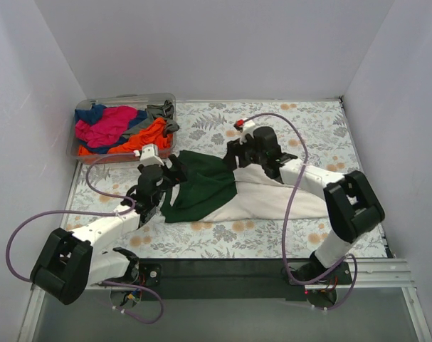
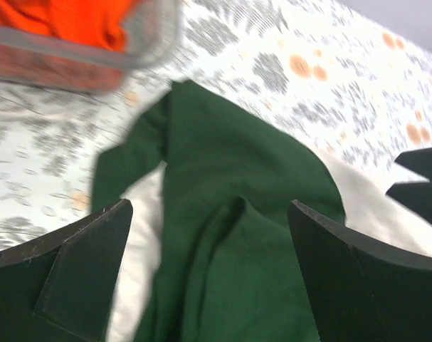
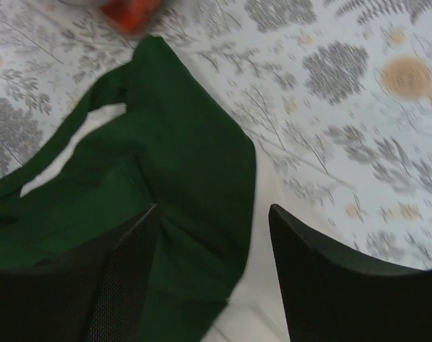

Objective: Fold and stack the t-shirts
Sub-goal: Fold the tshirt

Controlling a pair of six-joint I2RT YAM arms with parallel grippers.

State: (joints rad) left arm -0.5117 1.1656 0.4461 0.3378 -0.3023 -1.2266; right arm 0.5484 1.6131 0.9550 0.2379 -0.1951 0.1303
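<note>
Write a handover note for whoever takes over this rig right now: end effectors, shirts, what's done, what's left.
Left end effector: open, empty, over the green sleeve end of the cream t-shirt.
Right end effector: open, empty, over the same shirt's green part.
The cream t-shirt lies on the table, rumpled, not neatly folded.
Other t-shirts: heaped in the clear bin.
Done: one shirt laid out; nothing stacked.
Left: finish its fold, then fold and stack the rest.

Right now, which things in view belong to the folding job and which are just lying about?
Belong to the job:
cream and green t-shirt, part folded between the arms
heap of coloured t-shirts, not yet folded

Just lying about:
clear bin holding that heap
flowered table cover
</note>
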